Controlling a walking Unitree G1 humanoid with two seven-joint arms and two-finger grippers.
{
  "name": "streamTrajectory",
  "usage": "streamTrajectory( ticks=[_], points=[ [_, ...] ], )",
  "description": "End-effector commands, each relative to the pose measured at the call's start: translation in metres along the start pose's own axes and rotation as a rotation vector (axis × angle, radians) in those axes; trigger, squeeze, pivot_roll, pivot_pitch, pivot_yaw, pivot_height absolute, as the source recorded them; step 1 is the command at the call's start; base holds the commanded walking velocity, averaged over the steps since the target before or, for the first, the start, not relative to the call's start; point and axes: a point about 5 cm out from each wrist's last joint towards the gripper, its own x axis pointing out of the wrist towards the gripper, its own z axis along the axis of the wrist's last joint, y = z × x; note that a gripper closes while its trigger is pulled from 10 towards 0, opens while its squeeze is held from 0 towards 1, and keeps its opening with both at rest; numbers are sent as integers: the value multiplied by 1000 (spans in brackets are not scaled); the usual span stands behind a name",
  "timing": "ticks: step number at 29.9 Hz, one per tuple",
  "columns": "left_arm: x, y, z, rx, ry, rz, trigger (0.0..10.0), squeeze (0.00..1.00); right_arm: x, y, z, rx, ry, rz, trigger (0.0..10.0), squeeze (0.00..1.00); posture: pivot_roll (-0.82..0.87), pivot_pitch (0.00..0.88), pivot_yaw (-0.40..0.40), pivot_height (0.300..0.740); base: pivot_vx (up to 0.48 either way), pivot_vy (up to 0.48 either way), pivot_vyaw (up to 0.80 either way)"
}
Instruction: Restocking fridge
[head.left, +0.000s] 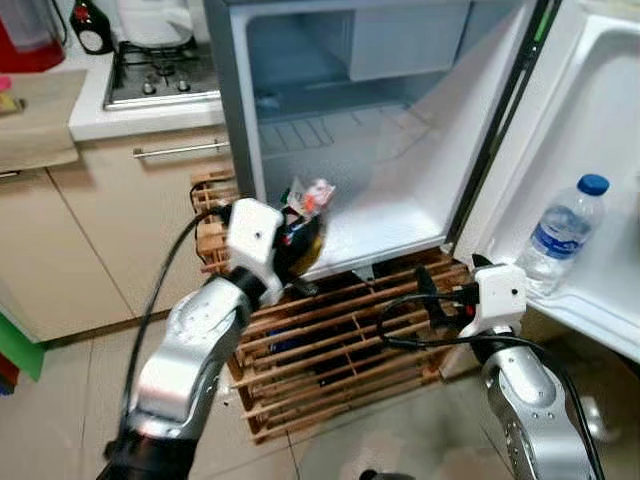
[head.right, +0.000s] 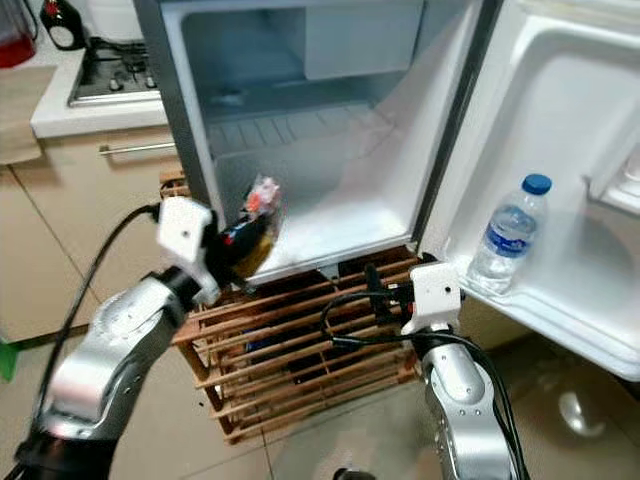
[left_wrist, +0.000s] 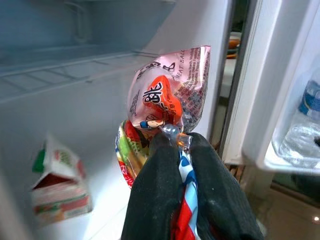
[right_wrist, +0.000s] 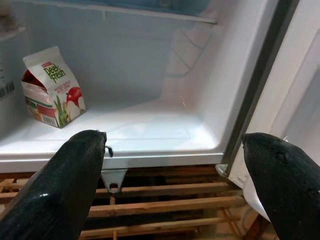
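pink-orange snack packet (left_wrist: 167, 95) upright, pinched at its lower edge at the open fridge (head.left: 400, 190) mouth, small juice carton (right_wrist: 52, 87) upright on fridge floor, water bottle (head.left: 560, 235) upright in door shelf

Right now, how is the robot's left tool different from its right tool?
The left tool is shut on a bundle of snack packets, while the right tool is wide open and holds nothing. The left tool is raised at the front edge of the fridge floor; the right tool hangs lower, before the wooden crate under the fridge. Both have black fingers and point toward the open fridge.
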Motion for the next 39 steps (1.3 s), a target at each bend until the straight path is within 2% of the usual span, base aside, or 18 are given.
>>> streamTrajectory(
  ticks=[1, 3, 4, 6, 9, 11, 16, 18, 21, 22, 23, 24, 26, 33, 34, 35, 36, 39],
  points=[
    [12, 3, 8, 21, -14, 19, 10000, 0, 1, -1, 3, -1, -15, -7, 10000, 231, -112, 0, 25, 740, 0, 0, 0],
    [29, 3, 10, 55, -6, 30, 10000, 0, 0, 0, 3, 0, -16, -10, 10000, 227, -117, 0, 25, 740, 0, 0, 0],
    [29, 3, 10, 55, -6, 30, 10000, 0, 0, 0, 3, 0, -16, -10, 10000, 227, -117, 0, 25, 740, 0, 0, 0],
    [49, 2, 13, 108, -4, 35, 10000, 0, -2, 0, 3, 1, -16, -13, 10000, 231, -124, 5, 25, 740, 0, 0, 0],
    [84, -17, 18, 154, -4, -24, 10000, 0, -9, 3, 3, 2, -13, -7, 10000, 231, -154, 28, 37, 740, 0, 0, 0],
    [88, -20, 19, 154, -3, -34, 10000, 0, -10, 4, 4, 2, -13, -6, 10000, 227, -154, 28, 37, 740, 0, 0, 0],
    [113, -46, 12, 281, 23, -103, 10000, 0, -27, 5, 4, 9, 9, -31, 10000, 231, -198, 92, 64, 740, 0, 0, 0],
    [115, -47, 11, 289, 24, -107, 10000, 0, -28, 5, 4, 9, 12, -32, 10000, 231, -198, 92, 64, 740, 0, 0, 0],
    [121, -63, 6, 471, 25, -141, 10000, 0, -47, 9, 4, 2, 35, -38, 10000, 231, -257, 172, 88, 740, 0, 0, 0],
    [122, -65, 5, 531, 22, -148, 10000, 0, -52, 10, 5, 0, 41, -41, 10000, 231, -262, 178, 89, 740, 0, 0, 0],
    [122, -65, 5, 531, 22, -148, 10000, 0, -52, 10, 5, 0, 41, -41, 10000, 231, -262, 178, 89, 740, 0, 0, 0],
    [123, -66, 1, 610, 35, -164, 10000, 0, -62, 10, 6, -2, 57, -55, 10000, 227, -284, 208, 94, 740, 0, 0, 0],
    [123, -65, 0, 631, 37, -170, 10000, 0, -66, 10, 7, -2, 63, -61, 10000, 227, -287, 215, 95, 740, 0, 0, 0],
    [123, -55, -3, 842, 46, -177, 10000, 0, -92, 17, 18, -8, 80, -45, 10000, 239, -320, 284, 104, 740, 0, 0, 0],
    [123, -51, -3, 907, 37, -162, 10000, 0, -99, 20, 22, -15, 85, -30, 10000, 235, -347, 310, 102, 740, 0, 0, 0],
    [123, -51, -3, 907, 37, -162, 10000, 0, -99, 20, 22, -15, 85, -30, 10000, 235, -347, 310, 102, 740, 0, 0, 0],
    [122, -45, -3, 990, 29, -145, 10000, 0, -105, 22, 27, -23, 88, -21, 10000, 235, -361, 321, 100, 740, 0, 0, 0],
    [121, -41, -3, 1023, 27, -132, 10000, 0, -110, 23, 30, -27, 92, -19, 10000, 231, -372, 331, 97, 740, 0, 0, 0]
  ],
)
